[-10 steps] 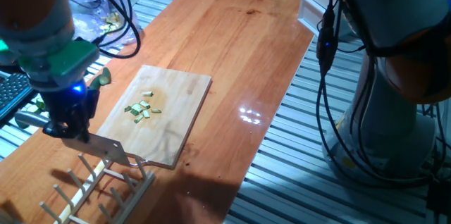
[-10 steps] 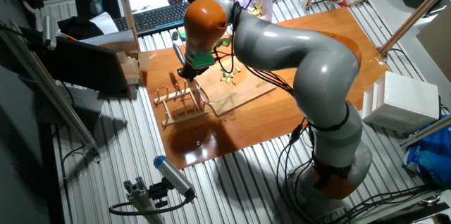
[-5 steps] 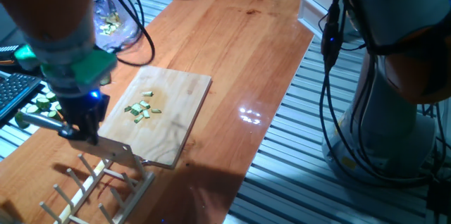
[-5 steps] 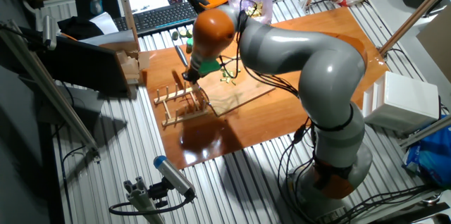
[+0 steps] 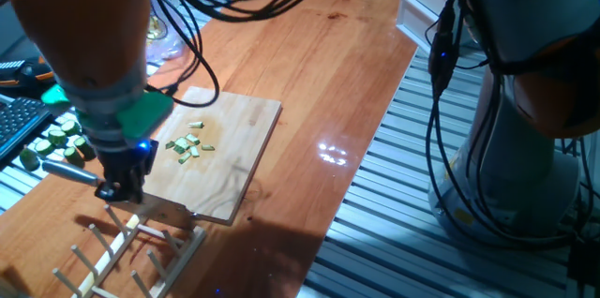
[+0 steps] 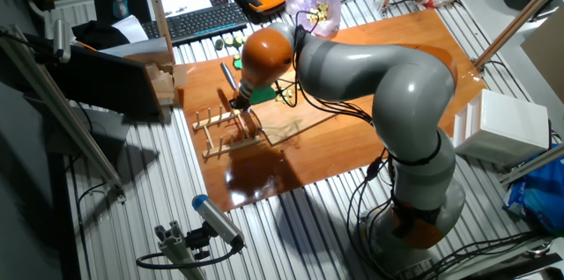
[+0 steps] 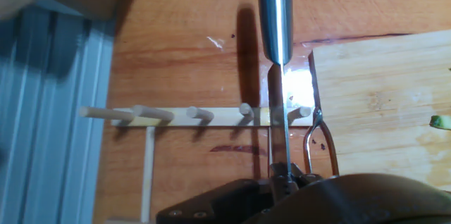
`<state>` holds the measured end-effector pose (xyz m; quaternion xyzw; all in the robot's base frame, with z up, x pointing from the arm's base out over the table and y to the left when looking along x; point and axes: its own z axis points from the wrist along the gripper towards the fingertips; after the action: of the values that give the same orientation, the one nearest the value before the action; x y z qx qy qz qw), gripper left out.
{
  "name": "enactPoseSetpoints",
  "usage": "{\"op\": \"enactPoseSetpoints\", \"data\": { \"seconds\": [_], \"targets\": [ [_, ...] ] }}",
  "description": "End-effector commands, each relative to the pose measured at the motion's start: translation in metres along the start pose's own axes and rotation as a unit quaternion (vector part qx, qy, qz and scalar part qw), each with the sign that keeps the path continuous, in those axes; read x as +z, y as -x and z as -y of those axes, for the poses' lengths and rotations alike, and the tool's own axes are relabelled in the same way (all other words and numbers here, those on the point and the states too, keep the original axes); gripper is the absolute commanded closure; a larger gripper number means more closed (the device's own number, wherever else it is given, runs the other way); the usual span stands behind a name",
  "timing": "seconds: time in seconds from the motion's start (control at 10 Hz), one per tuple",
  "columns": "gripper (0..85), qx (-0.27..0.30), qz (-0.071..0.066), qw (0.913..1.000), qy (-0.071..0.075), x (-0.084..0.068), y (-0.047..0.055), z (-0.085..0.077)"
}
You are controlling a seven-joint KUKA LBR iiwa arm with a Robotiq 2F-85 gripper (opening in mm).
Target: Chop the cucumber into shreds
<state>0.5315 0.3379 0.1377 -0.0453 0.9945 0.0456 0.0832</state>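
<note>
One gripper (image 5: 120,188) hangs low at the left end of the wooden cutting board (image 5: 246,139), just above the wooden peg rack (image 5: 122,251) that stands on the table beside the board's near corner. Its fingers are closed tight on a knife (image 5: 155,210): in the one fixed view the steel handle pokes out to the left of the black fingers and the flat blade slants down to the right, its tip over the rack's front rail and close to the board's edge. The hand view looks straight along the tool, with the round steel handle (image 7: 274,13) at top centre and the thin blade edge running down to the clamped fingers at the bottom of the picture; the blade crosses the rack's rail (image 7: 204,115) between two of its pegs, though whether it touches the wood cannot be told.

Further right, the shreds (image 5: 190,144) lie in a small loose cluster on the left-centre of the board, pale green bits with dark edges, apart from the blade. A single bit of them shows at the right edge of the hand view (image 7: 442,121). Thicker dark green cucumber chunks (image 5: 56,141) sit on the table behind the gripper, off the board. In the other fixed view the arm's orange wrist (image 6: 265,54) bends over the rack (image 6: 227,128).
</note>
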Motion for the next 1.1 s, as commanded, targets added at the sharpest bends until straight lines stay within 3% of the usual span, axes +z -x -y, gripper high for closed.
{"op": "enactPoseSetpoints", "data": {
  "seconds": [0.0, 0.2, 0.4, 0.7, 1.0],
  "targets": [
    [85.0, 0.000, 0.005, 1.0000, -0.002, 0.005, 0.000, 0.002],
    [85.0, 0.010, 0.010, 0.9998, -0.017, 0.011, 0.000, 0.003],
    [85.0, 0.012, 0.014, 0.9989, -0.044, 0.015, 0.000, 0.003],
    [85.0, 0.015, 0.012, 0.9986, -0.048, 0.025, 0.000, 0.005],
    [85.0, 0.010, 0.002, 0.9987, -0.051, 0.029, 0.000, 0.011]
  ]
}}
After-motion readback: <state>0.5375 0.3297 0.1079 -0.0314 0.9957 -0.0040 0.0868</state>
